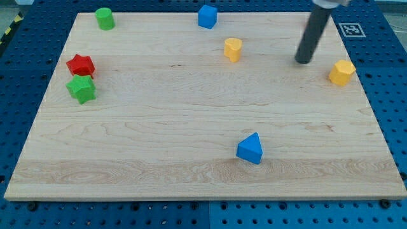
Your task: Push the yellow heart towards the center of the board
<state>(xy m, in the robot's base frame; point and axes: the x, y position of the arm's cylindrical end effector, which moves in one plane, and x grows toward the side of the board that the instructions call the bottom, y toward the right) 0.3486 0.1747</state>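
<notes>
No words, numbers or brand names could be read anywhere. The one sign in sight was a square black-and-white marker (352,29), a fiducial tag with a blocky pattern, lying flat on the blue perforated table (388,76) just off the wooden board (191,127), out at about two o'clock from the board's middle. Its pattern was too small to decode. At about ten o'clock, in the view's far corner, ran a strip of yellow-and-black hazard striping (9,28), carrying no lettering that I could make out
</notes>
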